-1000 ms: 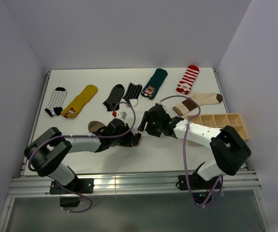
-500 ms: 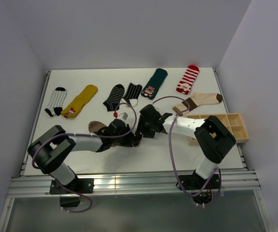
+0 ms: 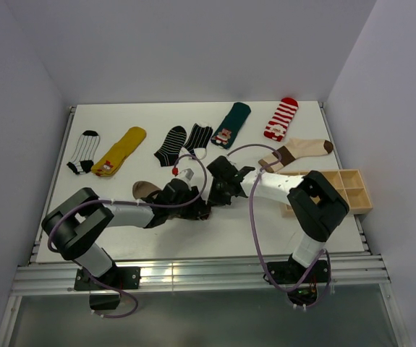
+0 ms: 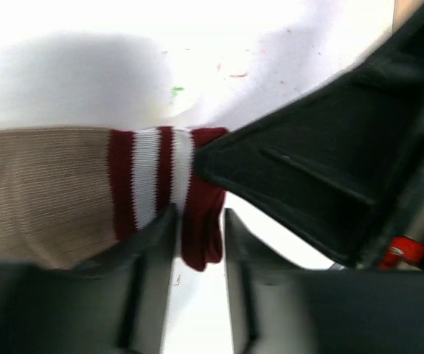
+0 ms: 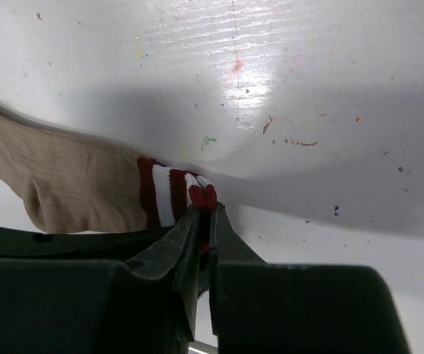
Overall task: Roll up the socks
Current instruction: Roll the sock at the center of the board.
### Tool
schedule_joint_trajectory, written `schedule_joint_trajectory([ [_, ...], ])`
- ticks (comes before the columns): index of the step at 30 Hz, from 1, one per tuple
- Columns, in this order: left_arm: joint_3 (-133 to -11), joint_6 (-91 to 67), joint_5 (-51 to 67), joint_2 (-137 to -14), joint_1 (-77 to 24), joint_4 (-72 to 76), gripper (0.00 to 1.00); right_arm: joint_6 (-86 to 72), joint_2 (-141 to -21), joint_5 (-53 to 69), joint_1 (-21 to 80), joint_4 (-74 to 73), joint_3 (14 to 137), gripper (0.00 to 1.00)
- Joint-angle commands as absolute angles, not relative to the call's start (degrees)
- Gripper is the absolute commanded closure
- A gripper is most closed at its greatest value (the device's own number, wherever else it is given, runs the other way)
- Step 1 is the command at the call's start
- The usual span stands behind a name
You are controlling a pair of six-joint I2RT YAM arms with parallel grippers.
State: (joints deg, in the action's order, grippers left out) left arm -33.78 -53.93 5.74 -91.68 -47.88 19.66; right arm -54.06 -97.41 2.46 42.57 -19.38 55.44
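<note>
Right wrist: we see the right gripper (image 5: 203, 210) pinching the red-and-white cuff of the brown sock (image 5: 71, 184). Left gripper (image 4: 199, 217) stands slightly spread, cuff edge in the gap. Sock lies mid-table (image 3: 121, 116), nearer than the other socks (image 3: 170, 143).

A white surface (image 3: 121, 108) fills an alcove of plain, pale lavender-grey walls: a back wall (image 3: 193, 43), a left wall (image 3: 9, 144) and a right wall (image 3: 399, 108). The light is soft and even. An aluminium rail (image 3: 193, 273) edges the near side, with a dark floor (image 3: 193, 318) below. Seen close, small coloured specks mark the surface.
</note>
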Motion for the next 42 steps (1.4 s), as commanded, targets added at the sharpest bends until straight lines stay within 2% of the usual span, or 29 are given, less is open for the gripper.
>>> schedule_joint_trajectory([
  [1,-34.5,-49.9,2.1,-89.2,-50.1,19.0,0.58,-53.6,-98.5,1.2,43.0,-23.0,58.9,0.98],
  [2,-34.7,-49.3,1.0,-88.5,-50.8,18.2,0.53,-53.6,-98.8,1.4,43.0,-23.3,59.1,0.99],
  [6,-37.9,-45.6,-6.7,-88.0,-54.5,13.0,0.46,-54.0,-99.1,1.8,43.0,-24.2,59.8,1.0],
  [13,-43.6,-43.1,-17.8,-92.3,-59.8,4.7,0.48,-54.6,-99.2,2.5,43.0,-24.5,59.9,1.0],
  [16,-45.7,-42.7,-20.8,-94.4,-61.5,1.9,0.56,-54.5,-99.2,2.6,43.0,-24.5,59.9,1.0],
  [21,-48.9,-42.7,-24.3,-97.5,-63.8,-3.1,0.77,-54.8,-98.9,3.5,43.0,-24.1,59.7,1.0],
  [24,-49.2,-43.9,-25.1,-98.3,-64.4,-4.1,0.97,-55.1,-98.4,4.7,42.9,-22.9,59.0,0.99],
  [27,-48.3,-45.1,-24.9,-97.2,-64.4,-3.8,1.0,-55.3,-96.4,7.4,42.5,-19.4,56.8,0.94],
  [29,-46.5,-46.1,-23.3,-95.5,-63.8,-1.9,1.0,-55.2,-94.6,9.0,41.5,-15.2,54.2,0.86],
  [39,-38.1,-51.8,-7.3,-89.3,-56.7,10.1,1.0,-55.9,-82.0,12.1,38.6,4.6,39.7,0.54],
  [42,-34.9,-54.7,-1.7,-88.3,-53.7,15.0,1.0,-55.9,-79.3,13.8,37.0,11.2,34.9,0.52],
])
